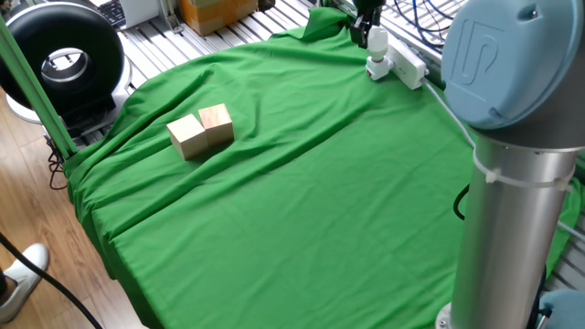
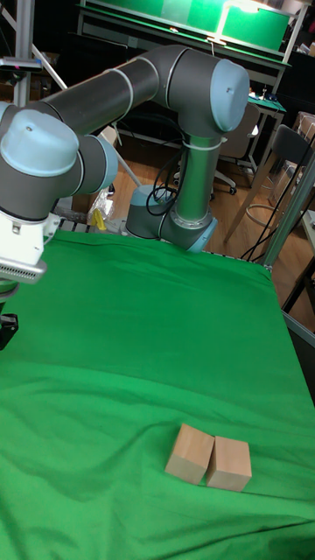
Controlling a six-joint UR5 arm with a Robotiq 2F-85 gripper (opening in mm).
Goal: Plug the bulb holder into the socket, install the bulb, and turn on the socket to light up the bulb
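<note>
At one o'clock on the worktop (image 1: 302,183), my end effector (image 1: 369,27) grasps the bulb (image 1: 376,41); I should twist it squarely into the holder (image 1: 376,68) on the socket (image 1: 407,66).

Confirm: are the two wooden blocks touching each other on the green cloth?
Yes. In the fixed view the two wooden blocks sit side by side with adjoining faces in contact, on the green cloth.

The white socket (image 1: 409,66) lies at the far edge of the green table. The bulb holder (image 1: 376,67) stands at its near end. The white bulb (image 1: 376,40) sits upright above the holder.
</note>
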